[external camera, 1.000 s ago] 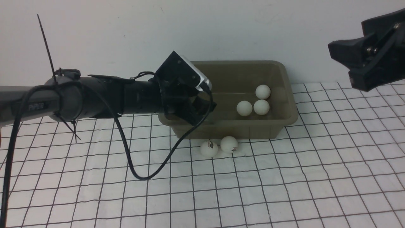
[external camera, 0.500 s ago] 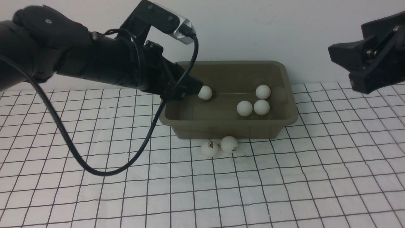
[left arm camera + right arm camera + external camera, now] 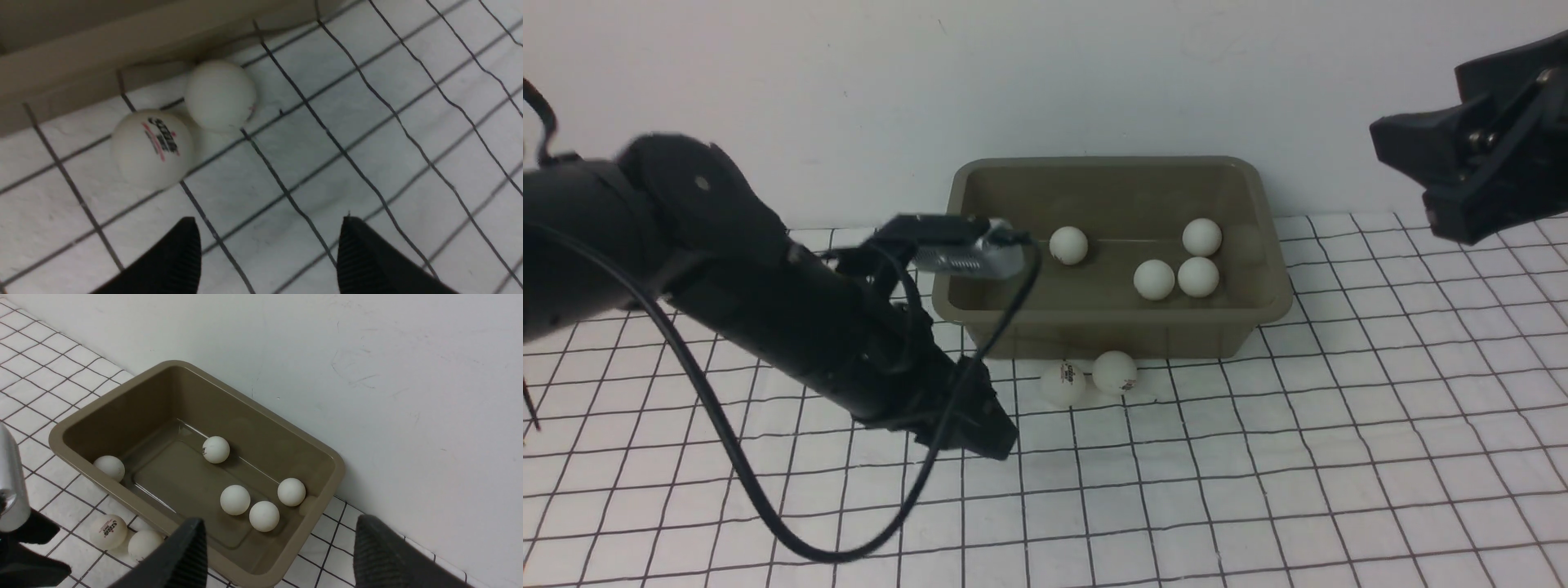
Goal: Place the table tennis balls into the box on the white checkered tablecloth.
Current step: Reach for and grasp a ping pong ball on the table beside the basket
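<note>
**Two balls outside the box, five inside**

The left gripper (image 3: 268, 228) hangs low over the white checkered tablecloth (image 3: 1258, 490), just in front of the near-left corner of the box (image 3: 1111, 335). Its jaws are apart and hold nothing.

Between that gripper and the box, two matte white table tennis balls lie on the cloth. They touch each other and sit just beside the foot of the box's near long wall. The logo ball (image 3: 149, 147) shows dark and red print on top. The second ball (image 3: 220, 96), on its right, has its print turned mostly away.

The box is an olive-grey tub with rounded corners, a flared rim and sloping walls. It stands open side up, its long axis running left to right, parallel with the white wall (image 3: 1094, 73) behind it.

Five more balls lie inside:
- The corner ball (image 3: 109, 467) sits at the box's near-left corner.
- The lone ball (image 3: 215, 449) rests by the far wall.
- A cluster of three (image 3: 264, 516) sits toward the right end.

The right gripper (image 3: 279, 528) is raised off the box's right end, jaws apart and empty.
</note>
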